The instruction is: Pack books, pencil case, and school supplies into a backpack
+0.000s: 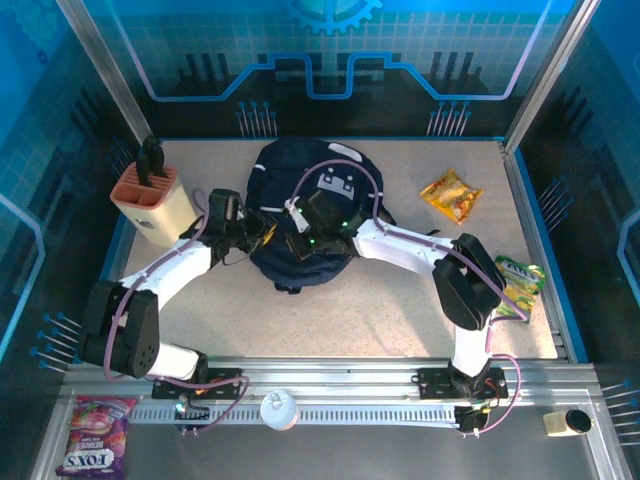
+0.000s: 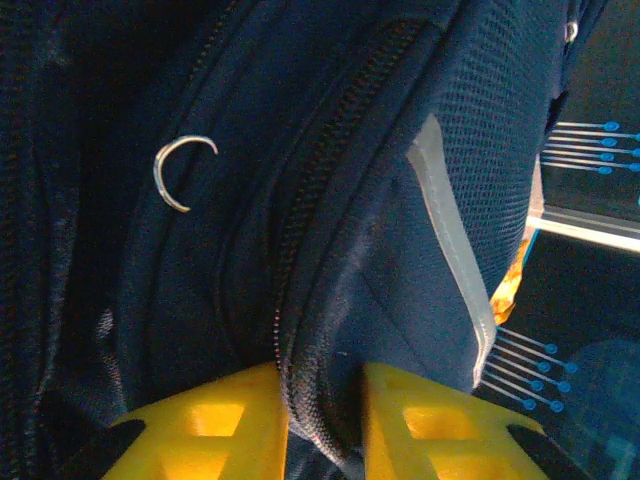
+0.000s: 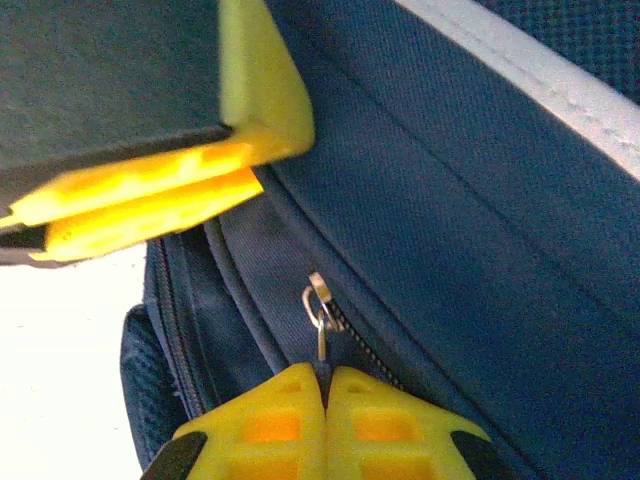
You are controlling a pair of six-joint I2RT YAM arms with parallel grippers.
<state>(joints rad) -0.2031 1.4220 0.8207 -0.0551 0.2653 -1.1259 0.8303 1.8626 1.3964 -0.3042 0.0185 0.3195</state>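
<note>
Speckled table [image 1: 400,310], backpack [image 1: 300,175], knife block [image 1: 152,200], snack bag [image 1: 451,195]

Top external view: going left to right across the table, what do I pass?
Knife block → backpack → yellow snack bag → green packet.

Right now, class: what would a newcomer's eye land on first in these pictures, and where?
The big navy backpack in the middle of the table, with both arms bent over it. Close up, the right pincer is shut on its small metal zip pull, while the left pincer nips a fold of fabric along the zip. A yellow snack bag lies at the back right.
</note>
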